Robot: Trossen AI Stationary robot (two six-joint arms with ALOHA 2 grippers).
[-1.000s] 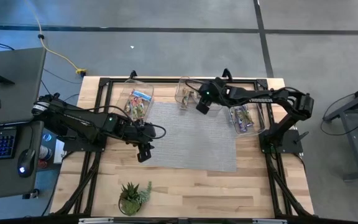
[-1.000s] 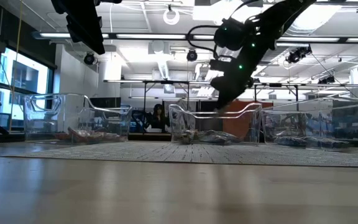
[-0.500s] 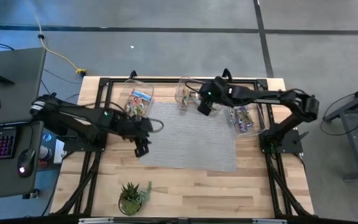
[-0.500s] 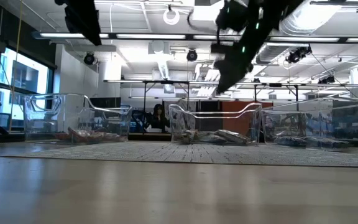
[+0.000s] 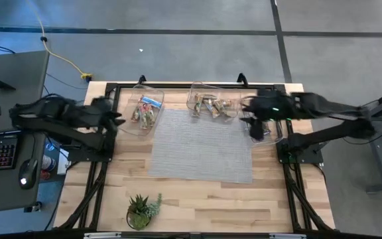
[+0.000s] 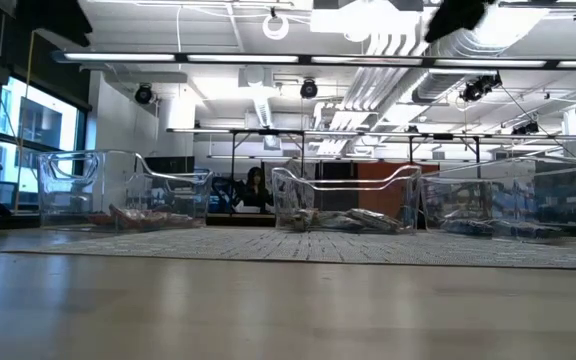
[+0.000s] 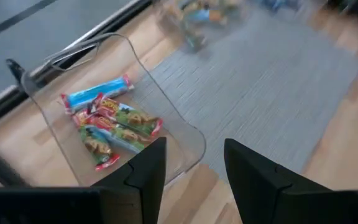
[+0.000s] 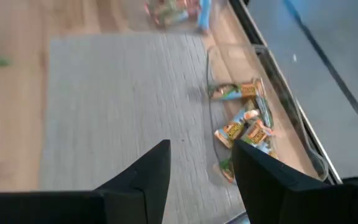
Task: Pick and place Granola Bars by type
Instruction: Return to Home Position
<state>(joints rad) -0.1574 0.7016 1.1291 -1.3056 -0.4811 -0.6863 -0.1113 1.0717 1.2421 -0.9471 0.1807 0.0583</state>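
Granola bars: sorted by wrapper colour in three clear tubs along the surface's far edge, none on the grey mat; left hand near the left edge, right hand near the far right corner, both empty, fingers apart, apparently still drawing back clear since sorting looks complete.

Smooth pale wooden table; a matt grey woven cloth mat; 3 clear glossy plastic tubs; bars in shiny foil-like wrappers.
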